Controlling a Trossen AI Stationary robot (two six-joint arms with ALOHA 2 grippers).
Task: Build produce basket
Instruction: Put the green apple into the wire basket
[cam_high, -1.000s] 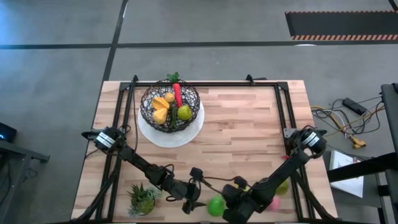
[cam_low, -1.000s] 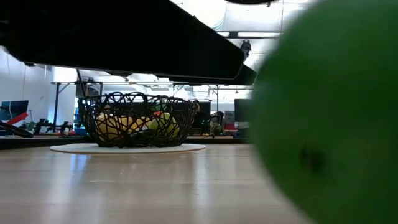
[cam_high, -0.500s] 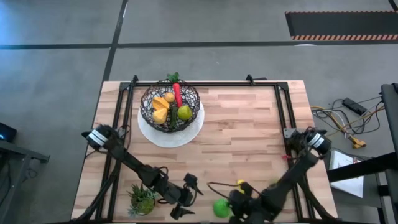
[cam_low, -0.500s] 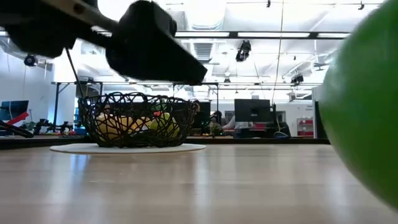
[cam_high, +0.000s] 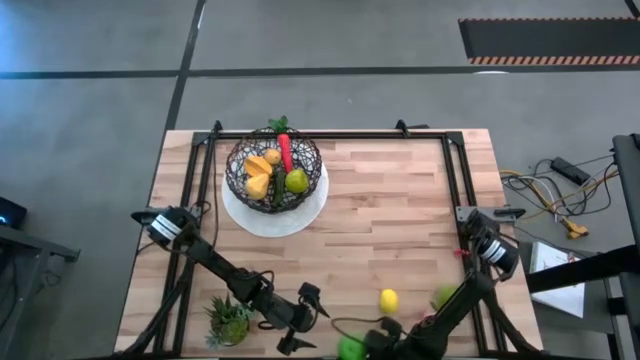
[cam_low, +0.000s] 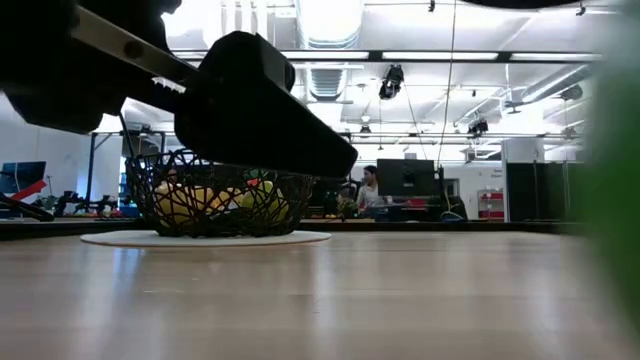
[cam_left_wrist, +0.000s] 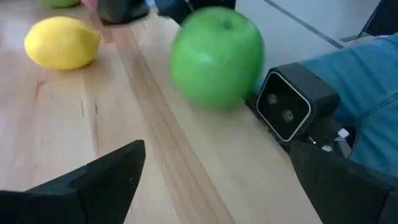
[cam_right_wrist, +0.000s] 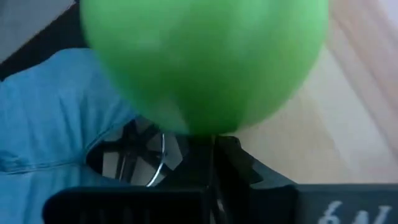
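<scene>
Basket (cam_high: 275, 173): on a white plate (cam_high: 305, 215) at the far left of the counter (cam_high: 400, 220), holding orange, yellow, red and green pieces; in the low view the basket (cam_low: 220, 195) stands upright behind a dark arm.
Apple (cam_high: 350, 348): green, at the counter's near edge; in the left wrist view the apple (cam_left_wrist: 216, 56) lies just beside a small camera box (cam_left_wrist: 292, 102).
Lemon (cam_high: 388, 300): yellow, loose on the counter near the apple; also seen in the left wrist view (cam_left_wrist: 61, 42).
Green piece (cam_high: 445, 297): near the right frame rail, partly hidden by the right arm.
Left claw (cam_high: 300, 320): low over the near counter, between a potted plant (cam_high: 228, 318) and the apple, fingers spread wide, holding nothing.
Right claw (cam_high: 385, 340): at the near edge by the apple; the apple fills its wrist view (cam_right_wrist: 205, 59), but the fingers are shut and do not grip it.
</scene>
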